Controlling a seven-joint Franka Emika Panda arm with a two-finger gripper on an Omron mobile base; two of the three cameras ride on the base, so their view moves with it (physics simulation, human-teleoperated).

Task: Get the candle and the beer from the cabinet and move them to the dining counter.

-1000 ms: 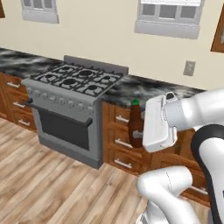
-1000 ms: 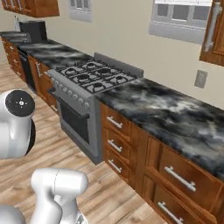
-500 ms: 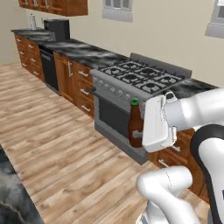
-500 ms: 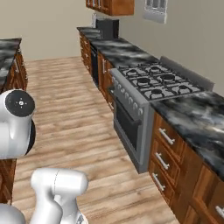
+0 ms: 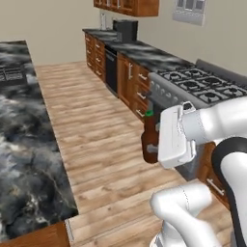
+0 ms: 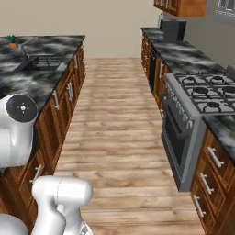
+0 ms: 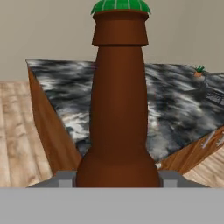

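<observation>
Pale wood plank flooring (image 6: 117,124) is running down the aisle toward a plain beige wall (image 6: 92,18) at the far end. Along one side, a run of reddish-brown lower drawers (image 5: 137,84) under a dark marble worktop (image 6: 183,53) is flanking a steel gas range (image 6: 197,98), with a window (image 5: 190,9) showing above. A small potted plant (image 6: 13,41) is sitting beside a sink (image 6: 39,62).

Home kitchen, gas stove (image 5: 202,89), marble counters (image 6: 36,69)
</observation>
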